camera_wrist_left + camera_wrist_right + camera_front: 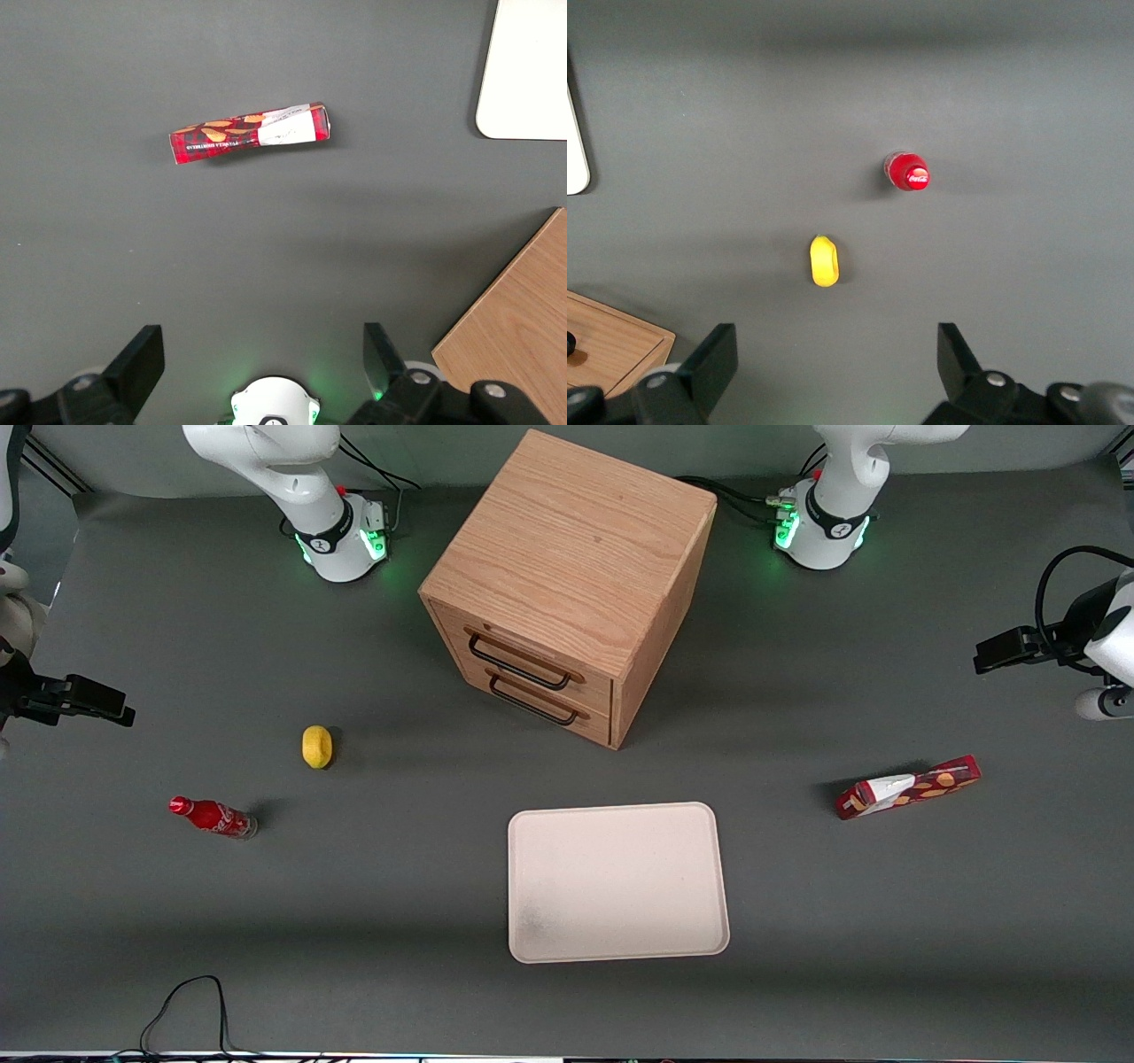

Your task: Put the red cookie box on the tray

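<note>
I see my gripper (261, 359) hanging spread wide, empty, above the flat cardboard cookie box (250, 133); the smooth rounded tray (617, 883) lies apart.

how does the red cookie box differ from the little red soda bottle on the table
The long flat dark-red cookie box is a carton with a white patch and cookie pictures; the small red soda bottle is round with white lettering. The box lies toward the working arm's end, the bottle toward the parked arm's. Both sit off the cream tray, untouched; the left gripper hovers open above the box.
</note>
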Controlling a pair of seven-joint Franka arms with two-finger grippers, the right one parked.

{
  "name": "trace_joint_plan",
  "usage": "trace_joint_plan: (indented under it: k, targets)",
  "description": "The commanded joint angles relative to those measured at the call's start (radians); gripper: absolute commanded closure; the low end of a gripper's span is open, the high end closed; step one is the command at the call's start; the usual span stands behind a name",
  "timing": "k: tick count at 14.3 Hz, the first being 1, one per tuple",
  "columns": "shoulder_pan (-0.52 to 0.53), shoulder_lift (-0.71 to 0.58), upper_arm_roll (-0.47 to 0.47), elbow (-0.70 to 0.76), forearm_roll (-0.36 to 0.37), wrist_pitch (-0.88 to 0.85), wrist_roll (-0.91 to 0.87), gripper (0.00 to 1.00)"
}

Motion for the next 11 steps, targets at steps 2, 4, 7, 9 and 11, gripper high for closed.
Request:
trace_joint_plan:
  k: [2, 4, 7, 9, 11]
  targets:
    - [-0.01, 0.014, 0.013, 0.031, -0.002, -0.026, 0.017, 0.0]
    - [-0.006, 0.015, 0.014, 0.028, -0.004, -0.026, 0.069, 0.0]
    - [-0.004, 0.015, 0.019, 0.03, -0.001, -0.023, 0.219, 0.0]
    - [0.005, 0.015, 0.019, 0.031, 0.012, -0.014, 0.37, 0.02]
    - [0.022, 0.018, 0.025, 0.031, 0.038, 0.004, 0.628, 0.02]
